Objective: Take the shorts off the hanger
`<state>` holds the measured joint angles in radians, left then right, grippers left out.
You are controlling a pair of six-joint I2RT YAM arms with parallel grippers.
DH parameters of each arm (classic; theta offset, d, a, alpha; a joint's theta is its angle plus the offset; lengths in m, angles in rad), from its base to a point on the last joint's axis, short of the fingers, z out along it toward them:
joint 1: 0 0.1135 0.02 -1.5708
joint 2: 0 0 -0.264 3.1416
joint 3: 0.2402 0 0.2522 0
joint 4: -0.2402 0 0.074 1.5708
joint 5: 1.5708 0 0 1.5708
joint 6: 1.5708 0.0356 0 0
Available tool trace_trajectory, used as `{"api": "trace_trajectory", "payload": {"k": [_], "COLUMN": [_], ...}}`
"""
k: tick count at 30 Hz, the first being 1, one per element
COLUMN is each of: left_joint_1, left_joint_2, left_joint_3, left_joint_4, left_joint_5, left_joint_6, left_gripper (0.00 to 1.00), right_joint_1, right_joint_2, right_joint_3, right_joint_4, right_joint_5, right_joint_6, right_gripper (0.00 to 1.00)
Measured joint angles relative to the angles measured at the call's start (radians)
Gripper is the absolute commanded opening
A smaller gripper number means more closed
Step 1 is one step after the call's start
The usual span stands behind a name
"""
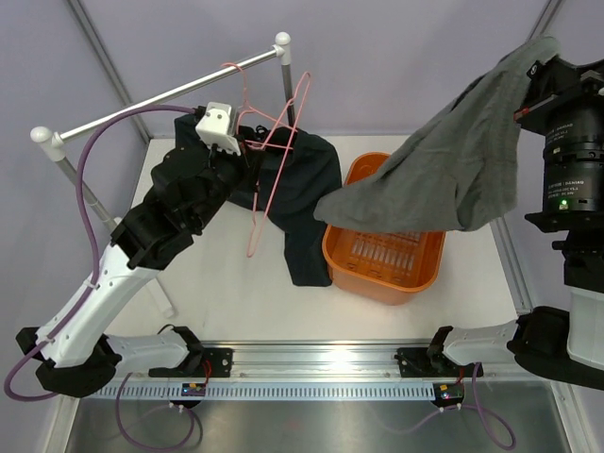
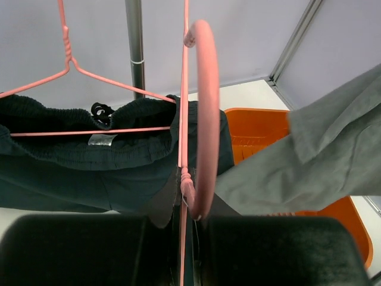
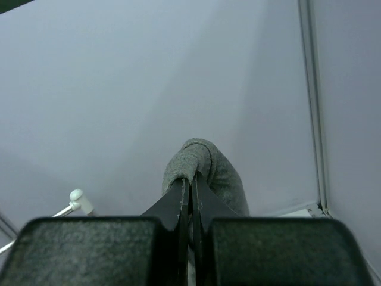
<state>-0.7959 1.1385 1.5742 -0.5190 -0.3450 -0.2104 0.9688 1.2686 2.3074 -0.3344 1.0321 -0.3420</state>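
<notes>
The right gripper is pinched tight on the grey shorts, held high on the right, and they droop over the orange basket. The left gripper is closed on a bare pink hanger. The dark shorts hang on another hanger at the far side, trailing onto the bench.

R gripper high at top right, pinching grey shorts; cloth hangs over orange basket. Dark shorts drape just left of basket, touching its rim. L gripper at pink hangers w/ dark shorts, below rail.
</notes>
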Motion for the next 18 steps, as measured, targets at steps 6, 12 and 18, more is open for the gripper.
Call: {"api": "trace_trajectory", "payload": {"k": [6, 12, 18], "left_joint_1": [0.0, 0.0, 0.0], "left_joint_2": [-0.034, -0.08, -0.132], "left_joint_3": [-0.027, -0.045, -0.058], "left_joint_4": [0.005, 0.008, 0.008], "left_joint_5": [-0.001, -0.009, -0.031], "left_joint_6": [0.0, 0.0, 0.0], "left_gripper": [0.0, 0.0, 0.0], "right_joint_1": [-0.001, -0.062, -0.201], "right_joint_2": [0.023, 0.103, 0.148], "right_joint_3": [-0.051, -0.138, -0.264], "right_joint_4": [0.052, -0.039, -0.185], "right_joint_5": [0.03, -0.032, -0.179], "right_joint_6": [-0.051, 0.06, 0.249], "right_gripper": [0.0, 0.0, 0.0]}}
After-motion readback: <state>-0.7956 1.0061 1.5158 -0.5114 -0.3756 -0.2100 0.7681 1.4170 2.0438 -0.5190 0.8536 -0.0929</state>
